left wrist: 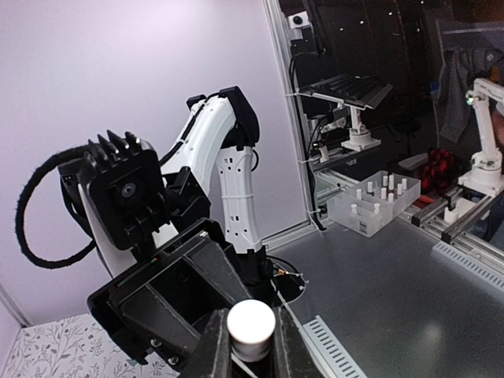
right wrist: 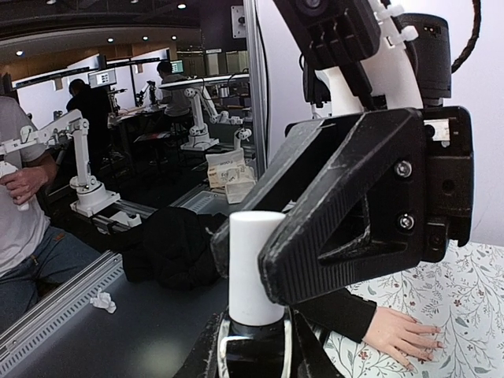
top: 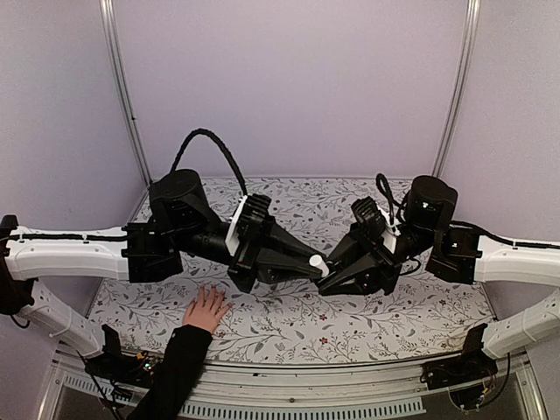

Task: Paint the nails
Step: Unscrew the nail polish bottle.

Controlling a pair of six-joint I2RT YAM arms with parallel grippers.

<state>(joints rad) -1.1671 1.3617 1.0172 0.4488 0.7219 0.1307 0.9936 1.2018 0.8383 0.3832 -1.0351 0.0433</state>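
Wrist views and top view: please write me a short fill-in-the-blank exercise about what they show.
1. The left gripper is shut on a ___ cap.
2. The right gripper grips the dark ___ under that cap.
3. The hand on the table has a ___ sleeve.
Missing words: white; bottle; black.

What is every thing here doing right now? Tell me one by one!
left tool: shut on the white cap
right tool: shut on the bottle
white cap: sitting on the bottle
bottle: held up above the table
hand: flat on the table, fingers spread
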